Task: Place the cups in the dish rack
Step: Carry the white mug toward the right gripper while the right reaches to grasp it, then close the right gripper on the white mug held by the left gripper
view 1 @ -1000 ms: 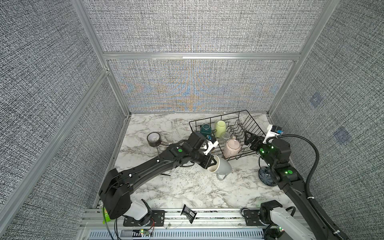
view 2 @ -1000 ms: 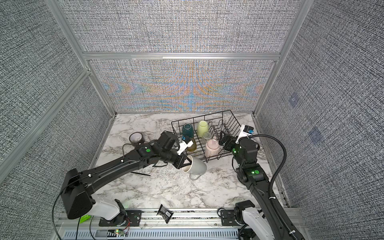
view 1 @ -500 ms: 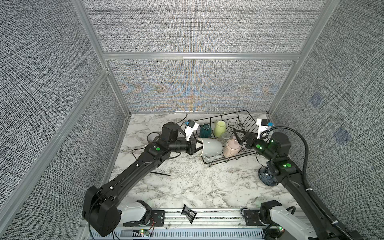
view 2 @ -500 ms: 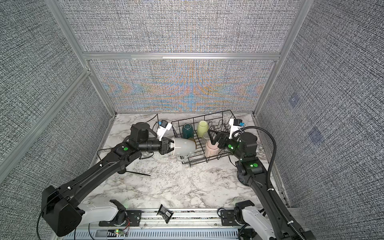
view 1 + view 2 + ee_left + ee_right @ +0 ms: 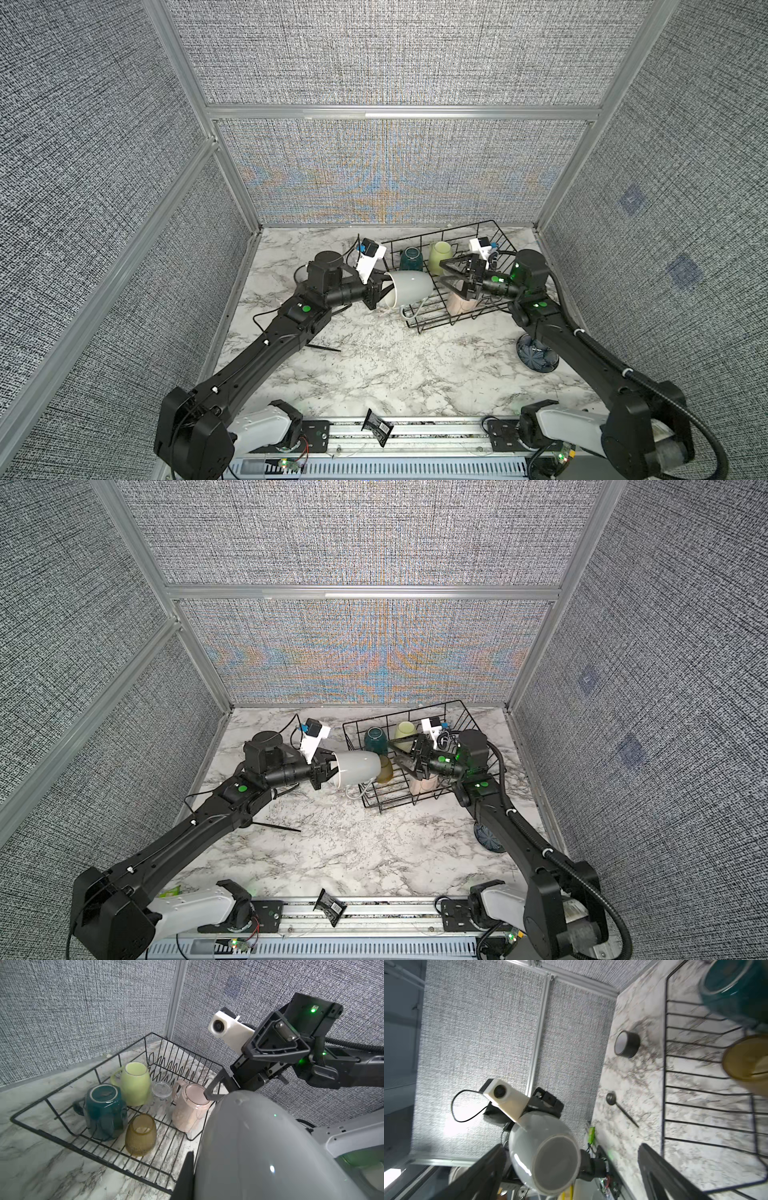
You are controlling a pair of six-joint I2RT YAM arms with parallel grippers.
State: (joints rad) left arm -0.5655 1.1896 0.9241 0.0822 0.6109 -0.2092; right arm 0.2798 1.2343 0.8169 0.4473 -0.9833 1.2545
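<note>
My left pincer is pressed together on the rim of the grey mug, one finger inside the mouth and one outside. In both top views it holds the mug on its side in the air, at the left edge of the dish rack, near the frame's centre. The mouth faces the pincer, the base faces the rack and the handle hangs down. The mug is glossy pale grey and rounded, and its flat unglazed base shows in the right wrist view.

My right pincer is spread wide and holds nothing. It faces the mug's base from over the rack, with the mug framed between its two fingers. Its fingertips are in the air, well above the tall pink mug.

The teal mug, base up, the light green mug, the small clear glass and the amber tumbler stand in the rack.
</note>
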